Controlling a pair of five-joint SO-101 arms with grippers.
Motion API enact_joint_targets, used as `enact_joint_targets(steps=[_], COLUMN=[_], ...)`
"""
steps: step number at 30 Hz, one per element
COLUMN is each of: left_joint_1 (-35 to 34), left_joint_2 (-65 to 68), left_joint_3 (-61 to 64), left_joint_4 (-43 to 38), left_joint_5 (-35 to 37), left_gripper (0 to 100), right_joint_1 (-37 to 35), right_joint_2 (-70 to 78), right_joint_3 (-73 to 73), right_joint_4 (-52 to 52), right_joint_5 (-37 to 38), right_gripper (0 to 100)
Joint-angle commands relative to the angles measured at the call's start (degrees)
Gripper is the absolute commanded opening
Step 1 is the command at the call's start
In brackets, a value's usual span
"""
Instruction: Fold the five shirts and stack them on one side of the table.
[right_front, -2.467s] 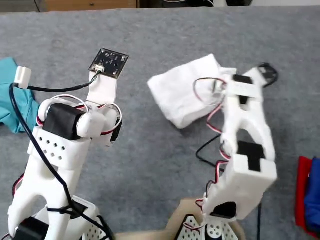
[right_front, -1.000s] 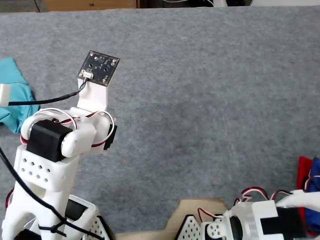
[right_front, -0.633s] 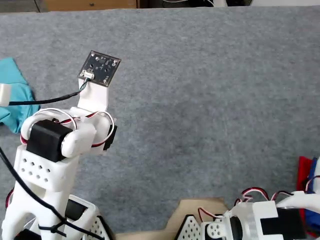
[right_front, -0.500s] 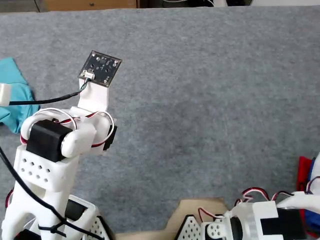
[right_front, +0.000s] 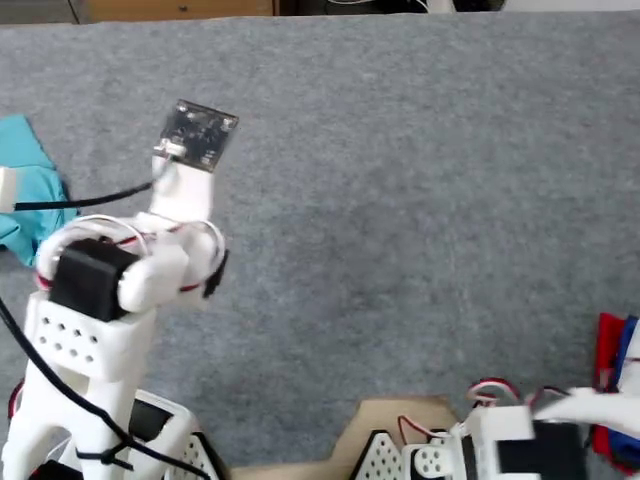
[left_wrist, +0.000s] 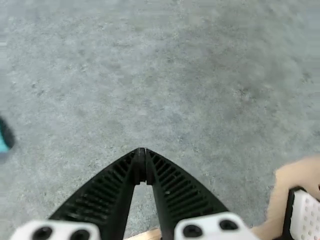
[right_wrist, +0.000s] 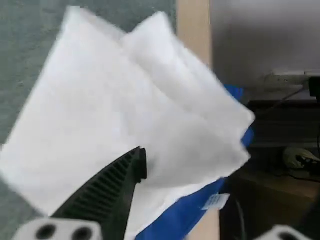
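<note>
A folded white shirt (right_wrist: 130, 115) lies on a blue shirt (right_wrist: 195, 210) at the table's edge in the right wrist view. My right gripper (right_wrist: 200, 195) hangs open over it, one black finger (right_wrist: 117, 182) above the white cloth and the other jaw spread far apart. From above, the red and blue stack (right_front: 612, 385) sits at the right edge, beside the right arm (right_front: 530, 450). A teal shirt (right_front: 25, 190) lies crumpled at the far left. My left gripper (left_wrist: 141, 167) is shut on nothing, over bare grey cloth.
The table (right_front: 400, 200) is covered in grey felt. The left arm (right_front: 110, 290) stands at the near left with its camera board (right_front: 195, 135) pointing to the table's far side. A tan base plate (right_front: 390, 420) lies at the front edge.
The right arm has carried the white shirt from the middle of the table to the stack at the right edge. The left arm has shifted only slightly.
</note>
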Motion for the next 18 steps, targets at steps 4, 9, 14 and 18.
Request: enact_joint_targets(steps=[4, 9, 14, 18], left_joint_1=[-17.0, -24.6, -24.4, -24.3], left_joint_2=[-0.4, 1.9, 7.3, 14.1], left_joint_3=[-2.8, 3.9, 17.0, 21.5], left_joint_4=[-0.8, -3.6, -22.7, -35.4], left_joint_5=[-0.3, -1.5, 3.4, 3.6], left_gripper=[2, 2, 2, 2], right_joint_1=[-21.5, -50.2, -72.4, -83.1], right_joint_2=[-19.7, -22.9, -11.8, 5.8], right_joint_3=[-2.4, -0.1, 9.5, 10.3], right_joint_4=[10.3, 6.7, -22.6, -39.5], right_joint_5=[-1.7, -14.0, -14.9, -9.1], right_gripper=[48.9, 28.8, 3.0, 1.9])
